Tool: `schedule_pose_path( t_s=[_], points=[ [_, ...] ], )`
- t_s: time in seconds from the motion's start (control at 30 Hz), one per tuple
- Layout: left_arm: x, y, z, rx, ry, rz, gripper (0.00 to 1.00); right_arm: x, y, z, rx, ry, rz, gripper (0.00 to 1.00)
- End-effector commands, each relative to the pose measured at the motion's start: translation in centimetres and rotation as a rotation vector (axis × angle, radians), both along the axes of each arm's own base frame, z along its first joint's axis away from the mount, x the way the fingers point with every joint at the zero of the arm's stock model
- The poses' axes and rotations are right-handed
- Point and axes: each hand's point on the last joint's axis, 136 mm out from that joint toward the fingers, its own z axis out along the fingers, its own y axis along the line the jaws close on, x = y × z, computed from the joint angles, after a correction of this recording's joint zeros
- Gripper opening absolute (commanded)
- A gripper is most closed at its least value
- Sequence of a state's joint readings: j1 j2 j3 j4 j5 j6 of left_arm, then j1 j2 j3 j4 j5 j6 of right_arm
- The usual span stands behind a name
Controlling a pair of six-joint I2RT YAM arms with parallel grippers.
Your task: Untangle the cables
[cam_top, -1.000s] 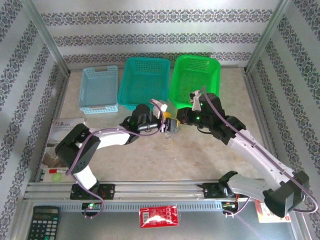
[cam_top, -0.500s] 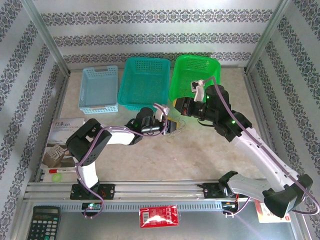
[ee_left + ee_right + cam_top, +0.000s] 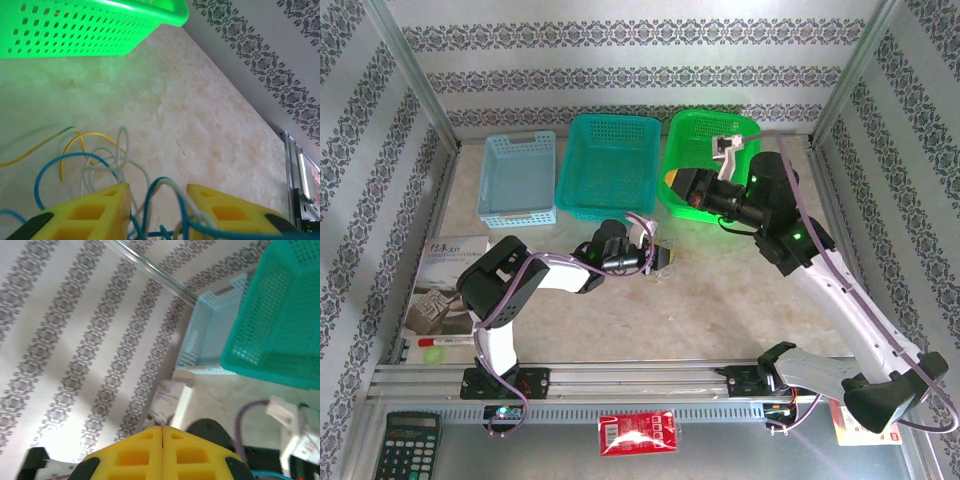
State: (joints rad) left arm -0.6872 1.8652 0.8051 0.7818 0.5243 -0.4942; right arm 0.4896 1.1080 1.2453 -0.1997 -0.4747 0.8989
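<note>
Cables (image 3: 90, 157), blue, yellow and white, lie tangled on the table (image 3: 200, 115) near the green basket (image 3: 100, 30), some strands passing between the spread fingers of the left gripper (image 3: 158, 192). Right gripper (image 3: 162, 430) is pressed closed high above the basket's near edge.

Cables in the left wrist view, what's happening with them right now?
The left gripper sits low over the table, fingers apart, with the tangled blue, yellow and white cables running between them. The right gripper is shut and raised by the green basket; whether it pinches a strand is unclear.
</note>
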Motion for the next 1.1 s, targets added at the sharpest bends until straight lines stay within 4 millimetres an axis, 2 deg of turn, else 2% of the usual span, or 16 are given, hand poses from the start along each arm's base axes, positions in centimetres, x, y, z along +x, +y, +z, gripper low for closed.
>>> schedule_pose_path(
  t_s=[0.0,0.27,0.47,0.83,1.07],
  points=[
    [-0.9,-0.3,-1.1,-0.01,0.017,-0.026,0.34,-0.7,-0.2,5.3,0.103,-0.101,0.03,0.0],
    [-1.5,0.2,-2.5,0.003,0.045,-0.022,0.33,-0.8,-2.6,11.1,0.152,-0.217,-0.018,0.0],
    [-1.8,0.4,-3.0,0.007,0.056,-0.022,0.33,-0.7,-4.2,14.5,0.177,-0.289,-0.057,0.0],
    [-2.2,0.7,-3.8,0.007,0.075,-0.02,0.31,-1.6,-6.9,22.3,0.227,-0.472,-0.125,0.0],
    [-2.2,0.8,-4.3,0.008,0.082,-0.015,0.31,-1.4,-7.8,25.3,0.241,-0.543,-0.156,0.0]
  ],
)
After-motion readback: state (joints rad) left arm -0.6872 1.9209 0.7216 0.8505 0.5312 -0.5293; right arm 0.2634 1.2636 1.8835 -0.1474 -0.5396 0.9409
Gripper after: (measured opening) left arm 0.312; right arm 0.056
